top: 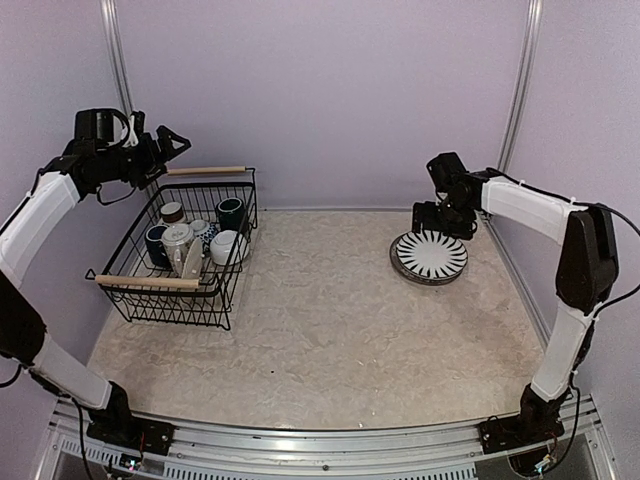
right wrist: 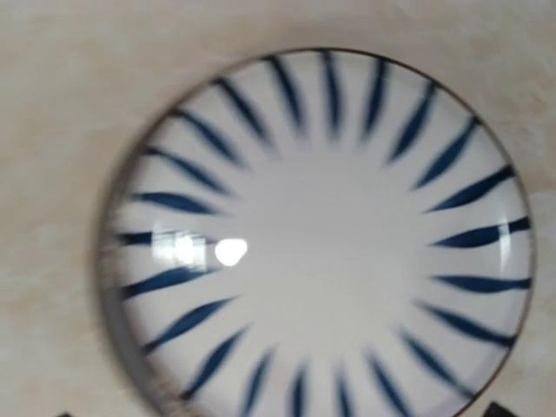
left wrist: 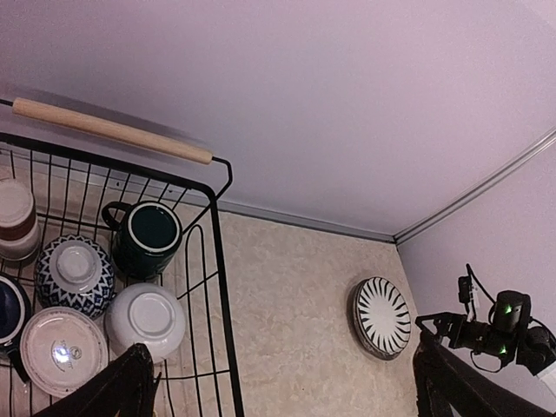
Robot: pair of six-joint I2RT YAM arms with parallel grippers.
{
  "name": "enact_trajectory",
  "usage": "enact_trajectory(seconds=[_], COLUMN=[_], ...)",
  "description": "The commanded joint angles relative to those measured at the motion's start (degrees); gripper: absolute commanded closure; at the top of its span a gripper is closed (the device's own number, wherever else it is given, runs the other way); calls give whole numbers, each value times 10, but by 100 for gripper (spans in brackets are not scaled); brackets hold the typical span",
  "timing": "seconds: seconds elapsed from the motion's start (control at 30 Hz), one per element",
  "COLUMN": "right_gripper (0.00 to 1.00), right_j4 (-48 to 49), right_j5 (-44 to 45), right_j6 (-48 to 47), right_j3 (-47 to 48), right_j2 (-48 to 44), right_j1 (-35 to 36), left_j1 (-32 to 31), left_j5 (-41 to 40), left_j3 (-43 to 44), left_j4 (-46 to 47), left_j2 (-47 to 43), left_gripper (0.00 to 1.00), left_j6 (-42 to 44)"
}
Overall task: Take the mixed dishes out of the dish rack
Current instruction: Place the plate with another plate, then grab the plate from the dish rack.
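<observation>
Right hand [top: 438,224], released and empty, hovers over the striped plate [right wrist: 321,234], lower rim cut off in wrist view.

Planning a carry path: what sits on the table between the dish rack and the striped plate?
Nothing: between the dish rack and the striped plate only bare table shows, in the top external view.

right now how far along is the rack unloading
Done: the striped plate lies on the table. In hand: nothing; both jaws open, left arm above the dish rack, right arm over the plate. Left: the dark mug, white bowl and other cups sit in the rack.
</observation>
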Motion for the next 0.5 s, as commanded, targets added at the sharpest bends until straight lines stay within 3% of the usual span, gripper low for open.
enact_trajectory(seconds=[0.0,0.47], right_gripper=[0,0], right_j4=[-21,143], right_j5=[32,36], right_j6=[45,101], right_j3=[-12,-244], right_j2=[-30,-194], right_j1=[31,57], left_j1=[-3,3], left_j5=[13,50], left_j3=[10,23], left_j4=[-4,-13], left_j2=[-15,16], left_gripper=[1,2], left_j6=[-12,-36])
